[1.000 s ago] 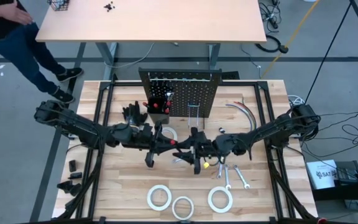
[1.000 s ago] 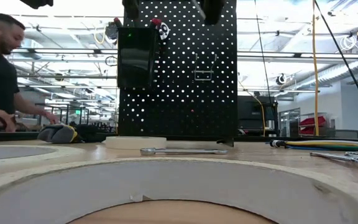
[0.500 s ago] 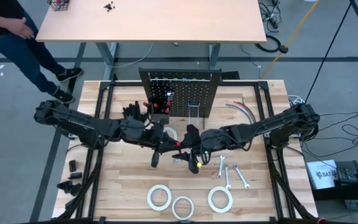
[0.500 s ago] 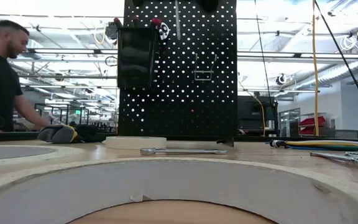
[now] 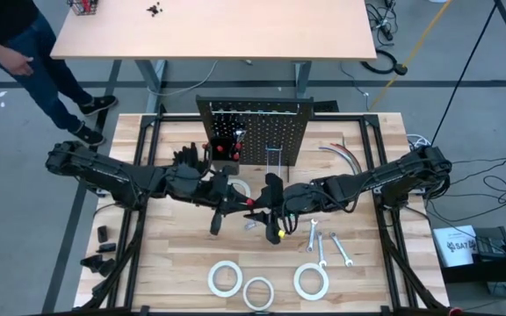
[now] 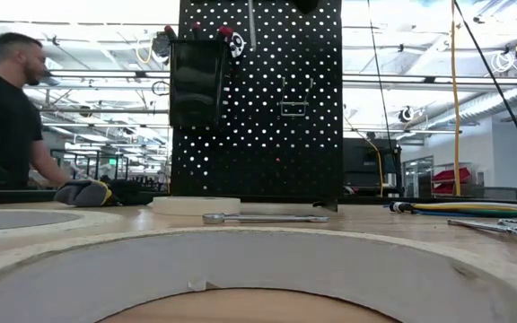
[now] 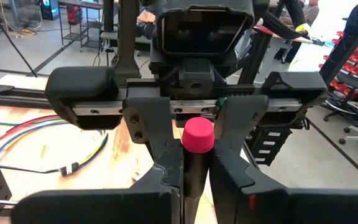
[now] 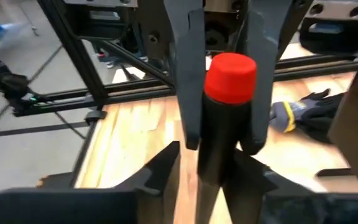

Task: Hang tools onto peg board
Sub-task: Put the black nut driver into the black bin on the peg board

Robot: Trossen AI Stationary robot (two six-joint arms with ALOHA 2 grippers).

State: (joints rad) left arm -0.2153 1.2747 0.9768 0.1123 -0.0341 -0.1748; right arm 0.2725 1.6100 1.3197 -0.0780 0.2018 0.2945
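Right claw [image 8: 219, 155] closed in on round-capped screwdriver [image 8: 229, 106] (matte).

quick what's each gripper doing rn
Left gripper: shut on the screwdriver, held above the table.
Right gripper: closing around the same screwdriver from the other side; whether it grips yet cannot be told.
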